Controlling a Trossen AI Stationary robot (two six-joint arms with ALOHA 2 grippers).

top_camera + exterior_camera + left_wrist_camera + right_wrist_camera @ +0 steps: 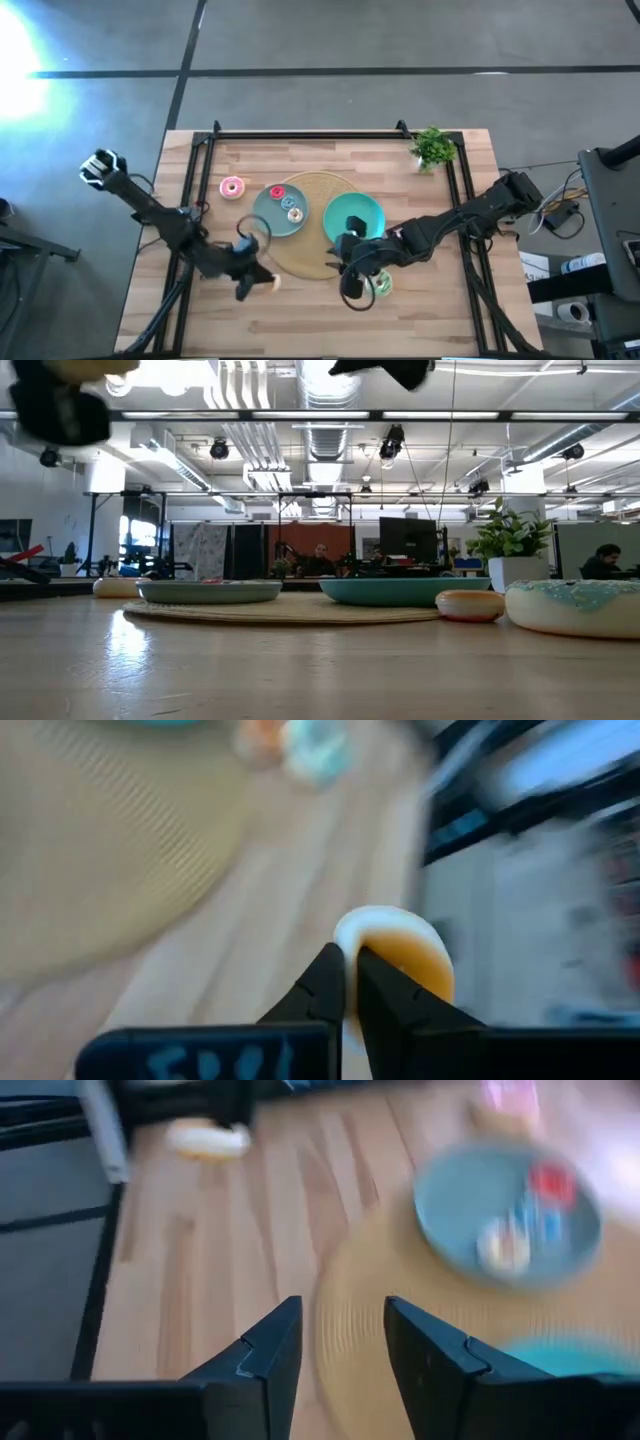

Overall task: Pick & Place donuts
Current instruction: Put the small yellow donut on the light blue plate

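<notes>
My left gripper (250, 284) (350, 962) is near the table's near edge, shut on a cream-iced donut (398, 958) (272, 283). My right gripper (350, 288) (340, 1315) hovers open over the woven mat's near rim, with nothing between its fingers. A pale green donut (381, 285) (580, 606) rests flat on the wood just right of it. A pink donut (232, 188) lies left of the grey-blue plate (268, 222), which carries a red donut (276, 192) and a cream one (293, 212). Another small donut (470, 604) sits on the table in the low view. My left gripper pinches the cream donut between its two fingers at the ring's near rim (352, 942). The fingers (325, 982) come at it from the table's left. In the low view the gripper is high above the tabletop, so the donut is lifted clear.
A round woven mat (318, 262) lies mid-table under the grey-blue plate and a teal plate (365, 207). A small green plant (432, 148) stands at the far right corner. A black frame (300, 134) borders the table. Bare wood lies along the near edge.
</notes>
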